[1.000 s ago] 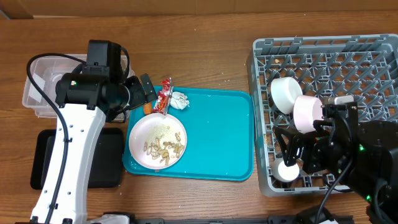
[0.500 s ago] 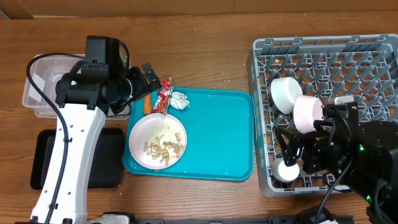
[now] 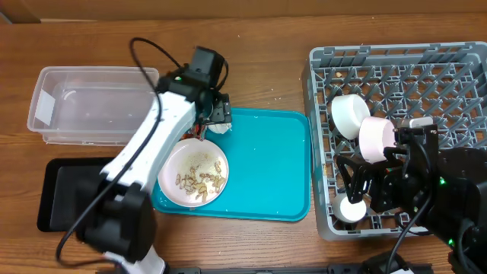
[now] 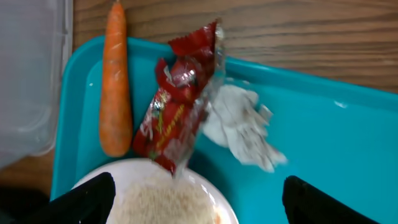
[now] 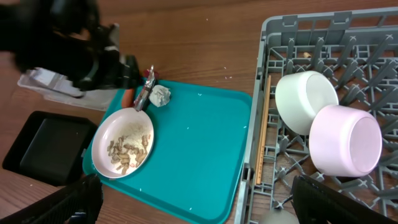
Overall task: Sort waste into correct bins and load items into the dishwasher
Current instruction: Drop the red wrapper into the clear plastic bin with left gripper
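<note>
Okay, my left gripper (image 4: pixel 200 194) spread wide over red wrapper (image 4: pixel 177 115) beside carrot (image 4: pixel 115 81); right gripper (image 5: pixel 199 198) likewise apart above grey rack (image 5: pixel 268 37).

Seen from above, the left arm (image 3: pixel 156 137) was a blurred streak; it covered the small orange carrot (image 4: pixel 115 87), most of the red crinkled snack wrapper (image 4: pixel 177 106), and the 3 o'clock end of the black tray (image 3: pixel 65 196). The right arm (image 3: pixel 445 194) hid the grey dish rack (image 3: pixel 396 65) toward 5 o'clock. At the left wrist, the white plate (image 4: pixel 118 174) ran off the picture at 6 o'clock, the clear tub (image 4: pixel 28 74) at 9 o'clock.
</note>
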You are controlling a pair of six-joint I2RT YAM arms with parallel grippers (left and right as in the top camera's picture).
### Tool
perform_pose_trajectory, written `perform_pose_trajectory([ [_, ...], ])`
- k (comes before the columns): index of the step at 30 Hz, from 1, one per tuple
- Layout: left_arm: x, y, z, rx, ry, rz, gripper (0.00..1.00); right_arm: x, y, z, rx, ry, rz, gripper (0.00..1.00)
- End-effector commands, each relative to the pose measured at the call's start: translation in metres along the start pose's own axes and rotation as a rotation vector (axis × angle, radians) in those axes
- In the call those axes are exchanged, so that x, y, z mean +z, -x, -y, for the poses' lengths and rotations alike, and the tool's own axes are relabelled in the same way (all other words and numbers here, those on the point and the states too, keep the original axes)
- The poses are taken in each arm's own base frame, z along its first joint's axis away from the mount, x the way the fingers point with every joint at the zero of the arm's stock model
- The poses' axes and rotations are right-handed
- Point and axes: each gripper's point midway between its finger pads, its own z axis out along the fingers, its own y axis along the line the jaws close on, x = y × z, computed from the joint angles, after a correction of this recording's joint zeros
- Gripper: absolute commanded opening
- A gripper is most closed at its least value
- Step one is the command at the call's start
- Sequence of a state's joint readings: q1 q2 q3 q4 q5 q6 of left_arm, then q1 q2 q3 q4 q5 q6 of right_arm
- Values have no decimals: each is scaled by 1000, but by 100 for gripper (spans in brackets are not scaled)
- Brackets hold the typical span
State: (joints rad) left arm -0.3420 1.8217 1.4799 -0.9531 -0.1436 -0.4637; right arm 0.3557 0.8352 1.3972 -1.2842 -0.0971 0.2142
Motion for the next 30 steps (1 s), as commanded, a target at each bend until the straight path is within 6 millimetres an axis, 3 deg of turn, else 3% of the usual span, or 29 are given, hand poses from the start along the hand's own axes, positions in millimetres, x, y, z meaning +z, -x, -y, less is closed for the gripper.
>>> perform_pose_trajectory([
  [1, 32, 7, -11, 29, 107, 1, 82, -5, 4, -1, 3, 2, 22, 100],
  [2, 41, 6, -10, 31, 111, -8, 79, -5, 4, -1, 3, 2, 22, 100],
  [7, 69, 5, -8, 36, 131, -25, 43, -5, 4, -1, 3, 2, 22, 100],
  [12, 76, 6, -5, 50, 127, -26, 28, -5, 4, -1, 3, 2, 22, 100],
  [15, 76, 8, -4, 77, 123, -20, 26, -5, 4, -1, 3, 2, 22, 100],
  [16, 76, 7, -4, 86, 123, -21, 22, -5, 4, -1, 3, 2, 22, 100],
  [17, 76, 7, -4, 90, 124, -23, 8, -5, 4, -1, 3, 2, 22, 100],
  [19, 71, 4, -7, 100, 136, -44, 4, -5, 4, -1, 3, 2, 22, 100],
  [22, 56, 7, -12, 107, 166, -61, 4, -5, 4, -1, 3, 2, 22, 100],
  [30, -47, 46, -10, 79, 140, 7, 4, -5, 4, -1, 3, 2, 22, 100],
])
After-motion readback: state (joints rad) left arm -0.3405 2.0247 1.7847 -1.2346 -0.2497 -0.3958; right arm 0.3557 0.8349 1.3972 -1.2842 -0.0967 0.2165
